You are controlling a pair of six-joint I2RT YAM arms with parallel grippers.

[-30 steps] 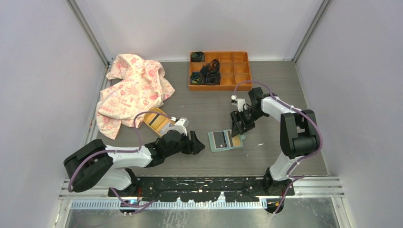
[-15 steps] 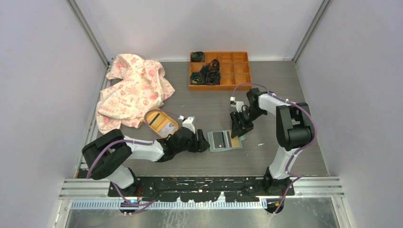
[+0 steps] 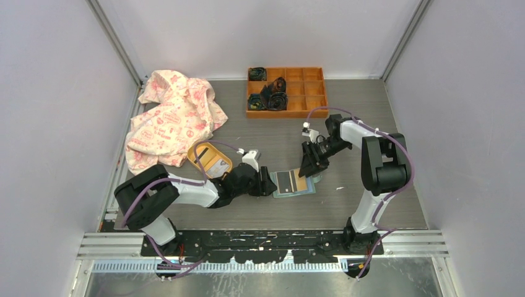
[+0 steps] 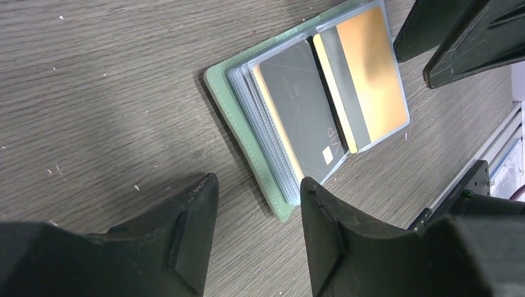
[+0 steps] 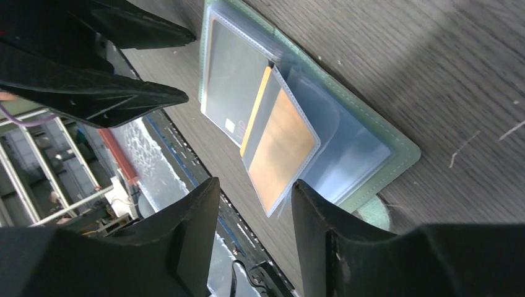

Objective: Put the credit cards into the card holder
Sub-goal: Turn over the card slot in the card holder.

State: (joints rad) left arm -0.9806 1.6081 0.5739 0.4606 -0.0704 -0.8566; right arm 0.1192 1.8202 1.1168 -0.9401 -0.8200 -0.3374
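The mint-green card holder lies open and flat on the table. Its clear sleeves hold a dark grey card and an orange card with a dark stripe. My left gripper sits low at the holder's left edge, open and empty, one fingertip beside the holder's green corner. My right gripper hovers over the holder's right side, open and empty. The orange card and a loose clear sleeve lie just ahead of its tips. A pale card rests in the yellow-orange dish.
An orange compartment tray with dark rolled items stands at the back. A crumpled pink-patterned cloth covers the back left. Grey walls close in both sides.
My left arm has shifted a little right and down at the holder's left edge. Both grippers have narrowed a little. The right gripper stayed over the holder's right side.
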